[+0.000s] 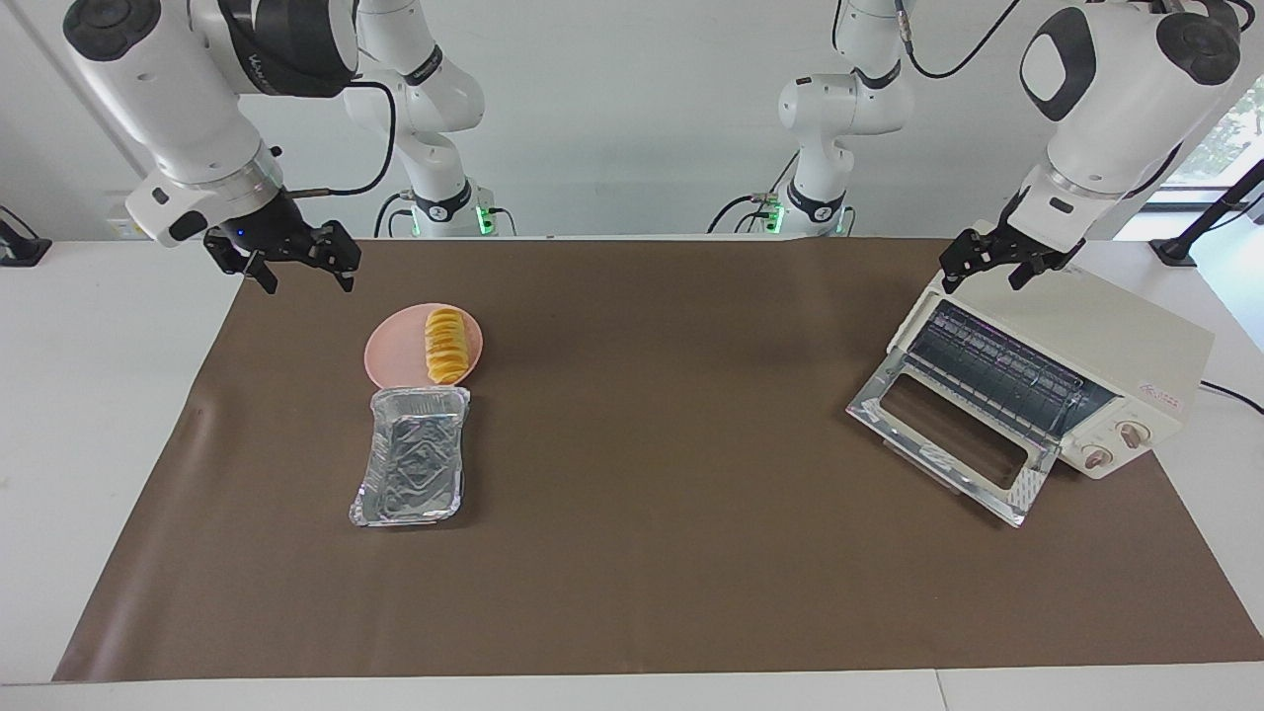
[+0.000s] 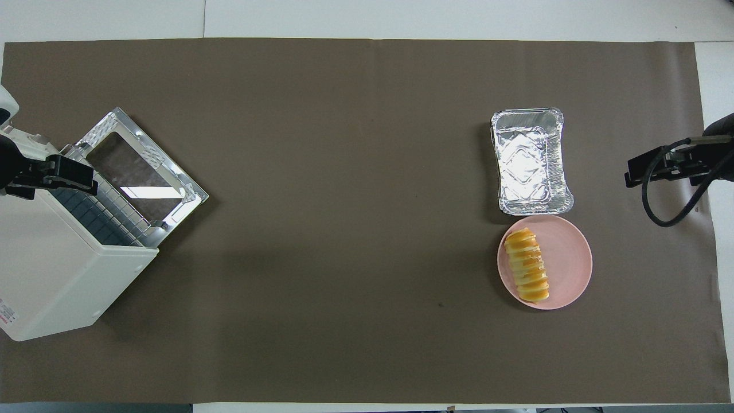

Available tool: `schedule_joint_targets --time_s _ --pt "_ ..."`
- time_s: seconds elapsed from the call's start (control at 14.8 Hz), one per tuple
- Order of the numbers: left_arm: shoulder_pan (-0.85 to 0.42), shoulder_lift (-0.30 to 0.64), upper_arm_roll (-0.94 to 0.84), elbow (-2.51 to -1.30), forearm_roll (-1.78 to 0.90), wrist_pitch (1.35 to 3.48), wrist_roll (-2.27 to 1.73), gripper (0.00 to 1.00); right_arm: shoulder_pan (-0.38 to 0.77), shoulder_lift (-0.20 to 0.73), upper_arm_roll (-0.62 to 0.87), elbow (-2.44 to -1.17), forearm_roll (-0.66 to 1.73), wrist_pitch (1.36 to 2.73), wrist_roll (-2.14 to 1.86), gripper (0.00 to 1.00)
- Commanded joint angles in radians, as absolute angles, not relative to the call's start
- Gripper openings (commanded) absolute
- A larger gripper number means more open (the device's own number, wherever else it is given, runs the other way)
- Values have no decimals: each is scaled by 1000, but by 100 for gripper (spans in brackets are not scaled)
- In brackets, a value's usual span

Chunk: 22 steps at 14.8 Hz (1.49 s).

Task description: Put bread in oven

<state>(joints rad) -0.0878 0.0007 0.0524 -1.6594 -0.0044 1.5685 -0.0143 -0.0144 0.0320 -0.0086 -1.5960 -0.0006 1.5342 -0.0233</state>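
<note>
The bread (image 1: 445, 345) is a ridged yellow-orange loaf lying on a pink plate (image 1: 395, 355) toward the right arm's end of the table; it also shows in the overhead view (image 2: 527, 272). The cream-white oven (image 1: 1096, 341) stands at the left arm's end with its glass door (image 1: 948, 434) dropped open and the wire rack showing; it is also in the overhead view (image 2: 51, 269). My left gripper (image 1: 983, 281) is open and empty, up over the oven's top front edge. My right gripper (image 1: 306, 284) is open and empty, over the mat's edge, apart from the plate.
A crinkled silver foil tray (image 1: 413, 456) lies empty beside the plate, farther from the robots, touching its rim. A brown mat (image 1: 642, 553) covers the table. The oven's two knobs (image 1: 1116, 446) face away from the robots.
</note>
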Motion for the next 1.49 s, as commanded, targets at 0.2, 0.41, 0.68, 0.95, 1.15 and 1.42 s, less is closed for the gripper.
schedule_joint_targets --time_s 0.2,0.41,0.68,0.95,1.15,1.42 --pt "-86 -25 54 -1689 -6 1585 -5 100 -15 28 2 -1589 -21 1522 -2 100" --pt "-86 -25 54 -1689 -6 1585 -5 100 -8 -9 6 -1664 -2 1525 32 100" --pt "-86 -25 54 -1690 -6 1585 -5 100 41 -112 18 -1892 9 1678 41 100" --pt "-86 -25 54 -1690 -6 1585 -5 100 86 -212 20 -2181 11 1904 81 100" --pt "-86 -25 54 -1690 -6 1585 -5 100 95 -189 20 -2249 12 1969 143 99" --pt "-86 -25 54 -1690 -6 1585 -5 100 132 -164 20 -2309 32 2071 150 100"
